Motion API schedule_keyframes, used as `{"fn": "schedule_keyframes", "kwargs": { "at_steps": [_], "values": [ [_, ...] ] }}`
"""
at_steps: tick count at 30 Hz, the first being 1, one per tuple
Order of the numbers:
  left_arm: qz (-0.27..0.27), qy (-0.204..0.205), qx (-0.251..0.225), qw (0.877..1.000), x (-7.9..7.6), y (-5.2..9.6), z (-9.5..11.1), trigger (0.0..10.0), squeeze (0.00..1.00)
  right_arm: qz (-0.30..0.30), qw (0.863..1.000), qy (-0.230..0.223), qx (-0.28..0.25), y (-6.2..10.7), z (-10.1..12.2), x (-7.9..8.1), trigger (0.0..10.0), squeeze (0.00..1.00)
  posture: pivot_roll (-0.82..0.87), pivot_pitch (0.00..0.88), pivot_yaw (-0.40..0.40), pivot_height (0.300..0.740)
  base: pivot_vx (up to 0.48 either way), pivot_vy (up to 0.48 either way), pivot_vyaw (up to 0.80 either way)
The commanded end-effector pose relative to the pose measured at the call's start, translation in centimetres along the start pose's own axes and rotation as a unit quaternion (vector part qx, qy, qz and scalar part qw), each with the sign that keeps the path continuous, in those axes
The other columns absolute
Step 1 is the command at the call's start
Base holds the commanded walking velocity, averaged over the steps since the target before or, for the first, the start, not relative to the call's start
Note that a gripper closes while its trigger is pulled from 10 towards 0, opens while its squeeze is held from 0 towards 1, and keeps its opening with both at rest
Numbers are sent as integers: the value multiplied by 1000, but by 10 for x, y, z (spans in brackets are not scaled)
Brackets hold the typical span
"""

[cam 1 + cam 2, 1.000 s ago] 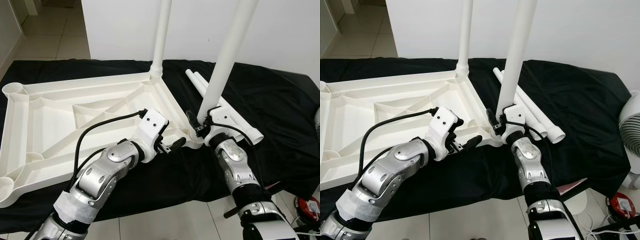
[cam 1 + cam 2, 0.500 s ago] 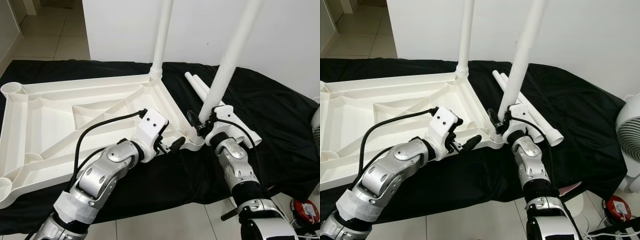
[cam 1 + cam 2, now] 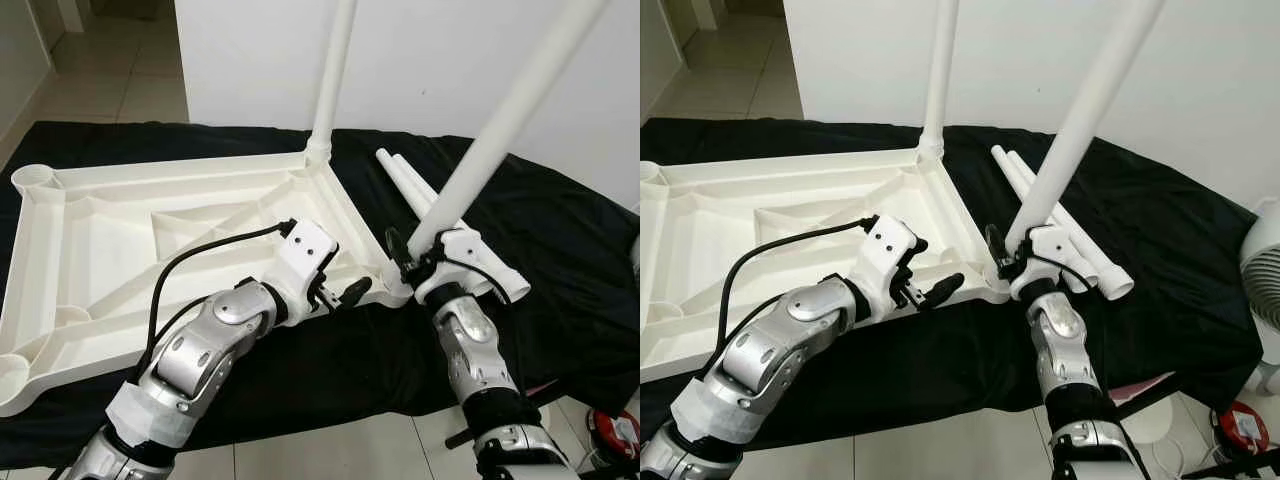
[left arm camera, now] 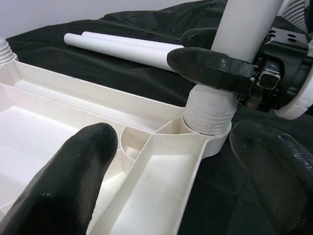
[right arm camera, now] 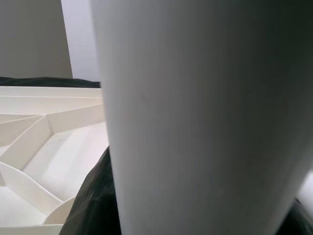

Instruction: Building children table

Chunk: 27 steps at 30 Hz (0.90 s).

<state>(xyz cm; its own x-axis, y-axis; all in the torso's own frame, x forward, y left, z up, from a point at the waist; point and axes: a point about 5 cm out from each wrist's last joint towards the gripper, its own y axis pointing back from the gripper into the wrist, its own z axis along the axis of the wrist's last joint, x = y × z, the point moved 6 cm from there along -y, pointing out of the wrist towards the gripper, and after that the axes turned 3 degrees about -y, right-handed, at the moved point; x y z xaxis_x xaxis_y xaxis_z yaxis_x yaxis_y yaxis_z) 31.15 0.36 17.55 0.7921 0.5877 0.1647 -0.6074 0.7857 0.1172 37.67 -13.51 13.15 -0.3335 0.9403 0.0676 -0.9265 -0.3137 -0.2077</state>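
The white tabletop (image 3: pixel 120 240) lies upside down on a black cloth. One white leg (image 3: pixel 335 80) stands upright in its far right corner. A second white leg (image 3: pixel 490 135) leans to the right, its threaded base (image 4: pixel 208 110) sitting in the near right corner socket. My right gripper (image 3: pixel 415 255) is shut on this leg just above the socket; the leg (image 5: pixel 195 122) is close up in the right wrist view. My left gripper (image 3: pixel 340 295) is open at the tabletop's near rim beside that corner, one finger (image 4: pixel 73 171) over the ribs and the other off the edge.
Two spare white legs (image 3: pixel 420 195) lie on the black cloth (image 3: pixel 560 250) right of the tabletop. A white fan (image 3: pixel 1265 270) stands at the far right, a red object (image 3: pixel 615 425) on the tiled floor below it. A white wall is behind.
The leg in my right gripper has tipped further to the right while its base stays at the corner socket. The left gripper has held its place.
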Motion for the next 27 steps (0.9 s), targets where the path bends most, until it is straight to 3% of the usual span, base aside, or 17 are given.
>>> {"fn": "schedule_keyframes", "kwargs": {
  "at_steps": [1,7,8,16,27],
  "values": [
    [-26,-5,-3,1000,-6,-1,2,10000,0,14,992,-32,118,32,-65,14,10000,0,67,64,-72,740,0,0,0],
    [-26,-6,-3,1000,-5,-1,3,10000,0,13,994,-37,105,32,-61,13,10000,0,65,67,-66,740,0,0,0],
    [-26,-6,-4,1000,-4,-2,3,10000,0,0,992,-61,111,30,-62,9,10000,0,65,67,-66,740,0,0,0],
    [-27,-8,-5,1000,-4,-3,5,10000,0,-46,977,-129,163,18,-74,-6,10000,0,63,65,-60,740,0,0,0],
    [-25,-8,-6,1000,-3,-3,6,10000,0,-35,970,-115,210,13,-82,-6,10000,0,70,65,-67,740,0,0,0]
  ]
}}
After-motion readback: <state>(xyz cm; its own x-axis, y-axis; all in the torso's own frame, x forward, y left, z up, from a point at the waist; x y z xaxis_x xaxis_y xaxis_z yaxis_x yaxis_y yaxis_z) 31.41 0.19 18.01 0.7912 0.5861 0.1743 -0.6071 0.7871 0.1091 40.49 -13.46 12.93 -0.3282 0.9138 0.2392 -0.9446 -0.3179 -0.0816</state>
